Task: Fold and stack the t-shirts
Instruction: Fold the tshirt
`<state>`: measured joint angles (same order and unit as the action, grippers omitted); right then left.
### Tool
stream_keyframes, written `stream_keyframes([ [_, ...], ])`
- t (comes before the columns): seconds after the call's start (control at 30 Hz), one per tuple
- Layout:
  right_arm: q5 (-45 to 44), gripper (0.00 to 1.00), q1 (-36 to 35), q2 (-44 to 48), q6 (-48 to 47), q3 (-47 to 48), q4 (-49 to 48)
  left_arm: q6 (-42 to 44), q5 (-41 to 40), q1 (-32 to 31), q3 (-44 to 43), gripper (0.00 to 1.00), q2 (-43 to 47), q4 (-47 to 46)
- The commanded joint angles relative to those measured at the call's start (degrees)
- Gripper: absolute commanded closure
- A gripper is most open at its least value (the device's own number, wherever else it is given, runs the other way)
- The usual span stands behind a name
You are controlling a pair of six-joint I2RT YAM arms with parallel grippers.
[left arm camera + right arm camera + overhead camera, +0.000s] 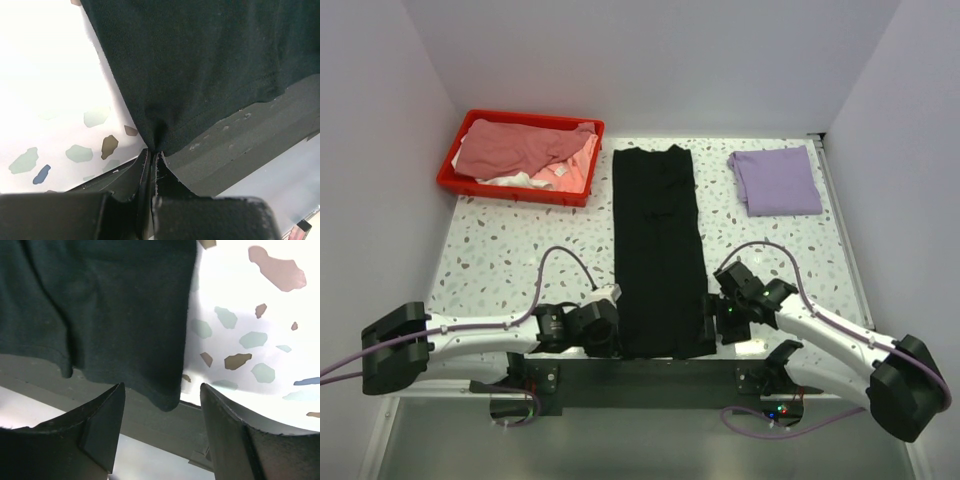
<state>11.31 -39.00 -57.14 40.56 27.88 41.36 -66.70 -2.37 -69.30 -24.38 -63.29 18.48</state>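
The black t-shirt lies folded into a long narrow strip down the middle of the table, its near hem over the table's front edge. My left gripper is shut on its near left corner. My right gripper is open, its jaws wide apart on either side of the shirt's near right corner, not touching it. A light purple t-shirt lies folded at the back right. Dusty pink and white shirts lie crumpled in the bin.
A red plastic bin stands at the back left. The speckled white table ends at a dark front rail by the arm bases. White walls close in on three sides.
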Motion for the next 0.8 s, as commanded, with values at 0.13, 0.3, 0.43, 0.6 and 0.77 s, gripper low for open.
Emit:
stream_keyframes([
  [0.13,5.03,0.46,-1.6,-0.33,4.44,-4.67,-6.81,-1.24,0.44,-0.93,1.09,1.0,0.36,-1.95],
  [0.3,3.11,0.85,-2.13,-1.04,5.85,-5.91,-9.46,-1.24,0.53,-1.19,1.18,1.0,0.27,-1.7],
  [0.43,4.5,1.0,-2.83,0.71,6.73,-5.91,-8.76,-2.12,0.26,-1.54,1.35,1.0,1.5,-0.12],
  [0.6,7.58,1.0,-4.76,5.55,9.89,-7.92,-7.35,-2.21,0.26,-3.04,1.88,1.0,4.4,0.42],
  [0.77,9.08,1.0,-4.85,7.83,9.38,-4.96,-9.03,1.39,-1.22,-3.04,-1.89,1.0,4.58,2.08],
])
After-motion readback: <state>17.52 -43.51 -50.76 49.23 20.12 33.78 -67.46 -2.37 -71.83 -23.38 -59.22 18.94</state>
